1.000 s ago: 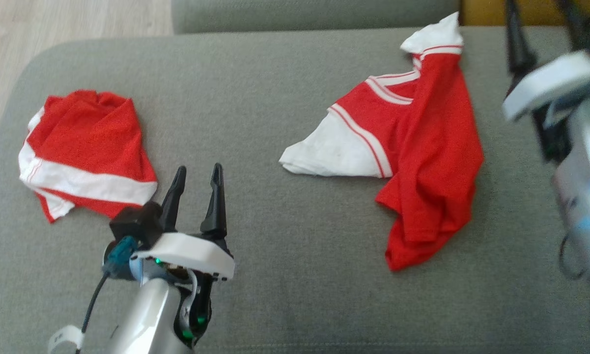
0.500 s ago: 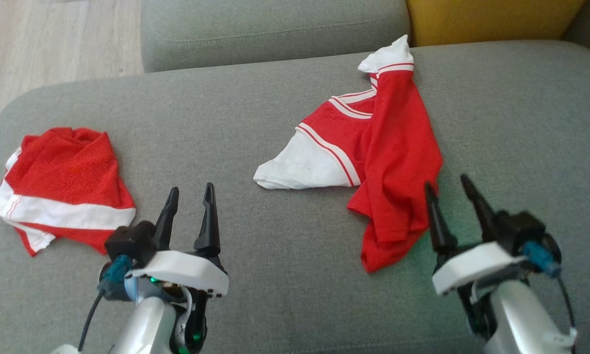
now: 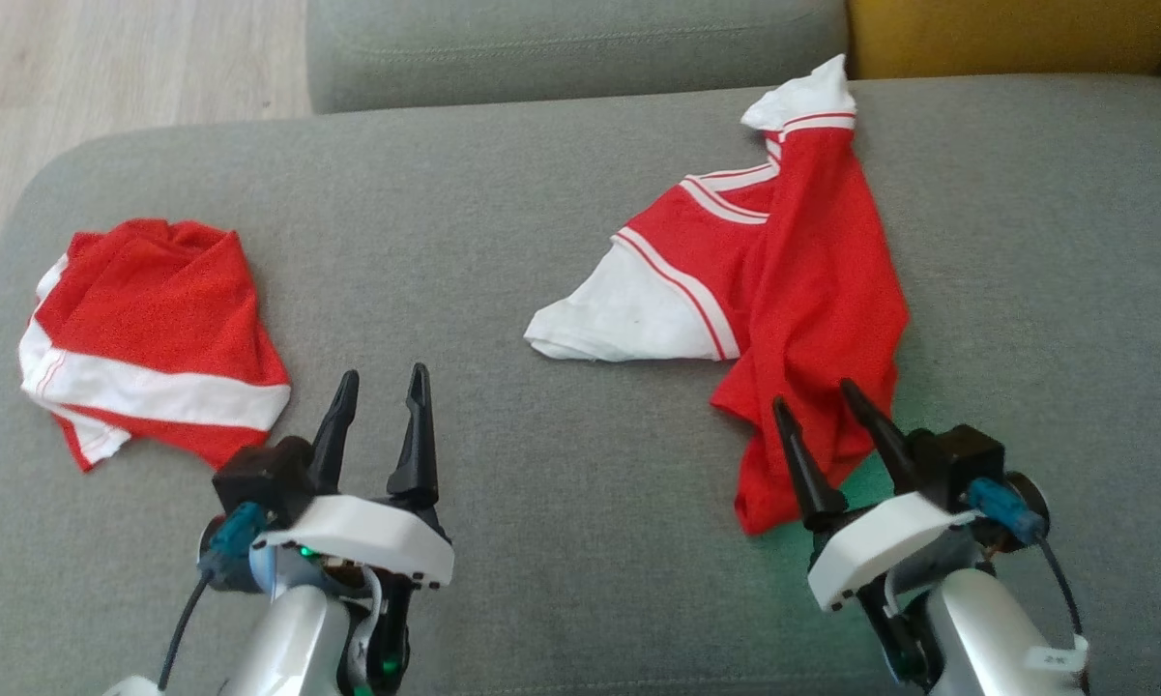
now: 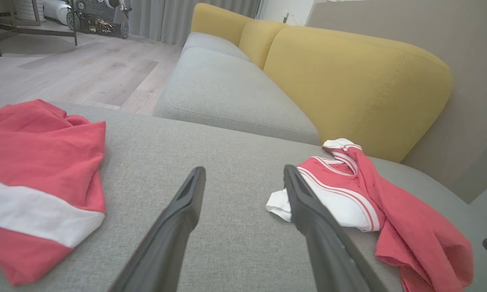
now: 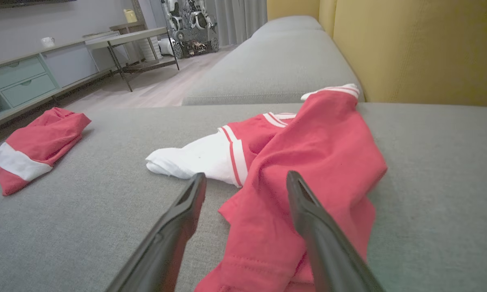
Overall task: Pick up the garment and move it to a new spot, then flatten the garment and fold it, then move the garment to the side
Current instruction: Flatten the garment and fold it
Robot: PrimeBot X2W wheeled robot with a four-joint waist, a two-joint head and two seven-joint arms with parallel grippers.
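Right gripper (image 3: 812,392) hovers spread and empty over the garment (image 3: 812,280) hem; left gripper (image 3: 383,371) likewise spread.

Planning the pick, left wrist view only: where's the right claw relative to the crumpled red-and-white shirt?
Observer: In head view the right claw is open, tips over the near red end of the red-and-white shirt.
Operator: Cloth inside the claw?
Observer: Right wrist view shows red cloth between its fingers; contact, cannot tell.
Operator: Other red garment is cropped for me. Near the edge?
Observer: Head view: the red garment with a white band lies wholly on the grey cushion, close to its left edge.
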